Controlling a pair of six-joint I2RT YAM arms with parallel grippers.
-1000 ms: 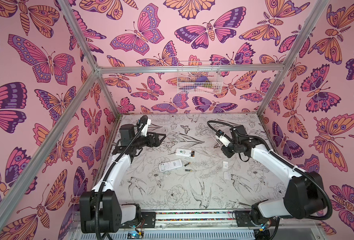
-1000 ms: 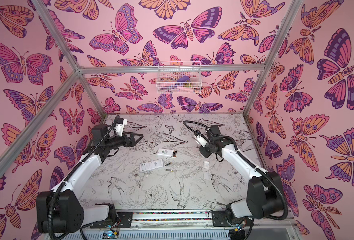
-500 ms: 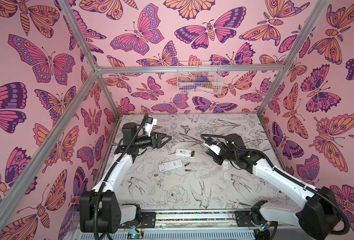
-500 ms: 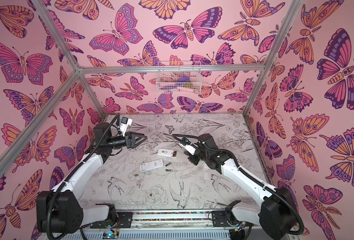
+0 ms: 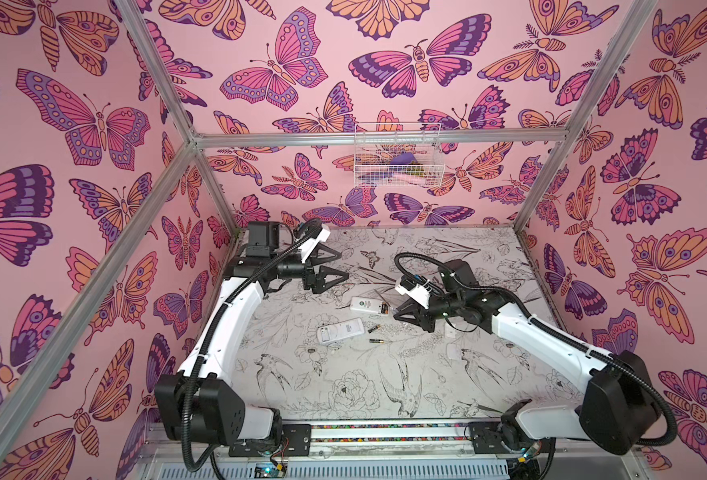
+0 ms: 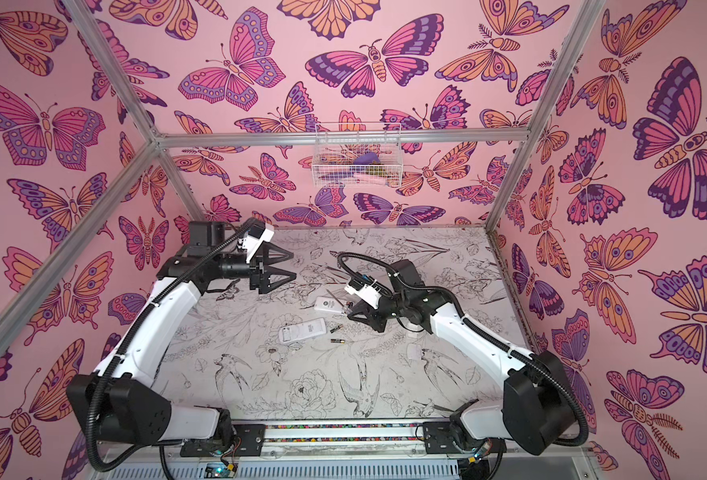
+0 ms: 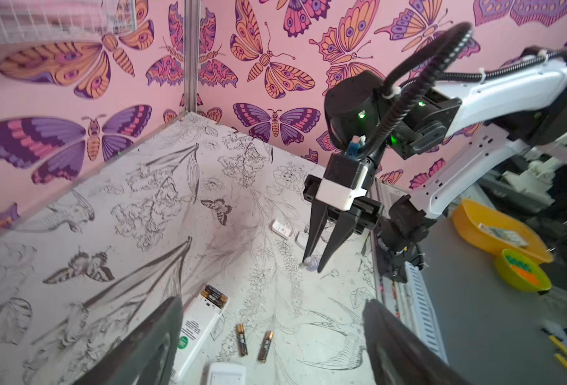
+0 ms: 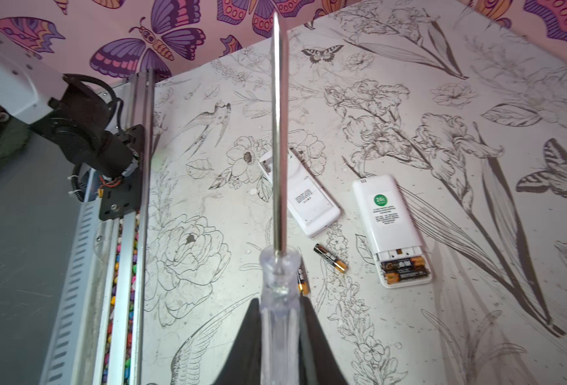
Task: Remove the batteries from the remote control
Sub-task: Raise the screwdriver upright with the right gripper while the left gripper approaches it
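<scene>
Two white remotes lie face down mid-table. The farther remote control [image 5: 364, 304] [image 8: 388, 220] has its compartment open, with two batteries [image 8: 403, 268] [image 7: 214, 296] still inside. The nearer remote [image 5: 340, 331] [image 8: 305, 196] shows an empty compartment. Two loose batteries [image 5: 372, 328] [image 5: 376, 340] [image 7: 241, 339] [image 7: 265, 341] lie on the table beside them. My right gripper [image 5: 399, 311] [image 8: 279, 320] is shut on a clear-handled screwdriver [image 8: 278, 283], just right of the farther remote. My left gripper [image 5: 339, 266] [image 7: 272, 301] hangs open and empty, above and to the far left of the remotes.
Two small white battery covers [image 5: 451, 332] [image 5: 451, 353] lie right of the batteries, under the right arm. A wire basket [image 5: 397, 156] hangs on the back wall. Butterfly-patterned walls close in the left, back and right sides.
My right gripper has swung left and forward with the screwdriver, closing in on the farther remote. My left gripper has moved a little towards the middle and opened.
</scene>
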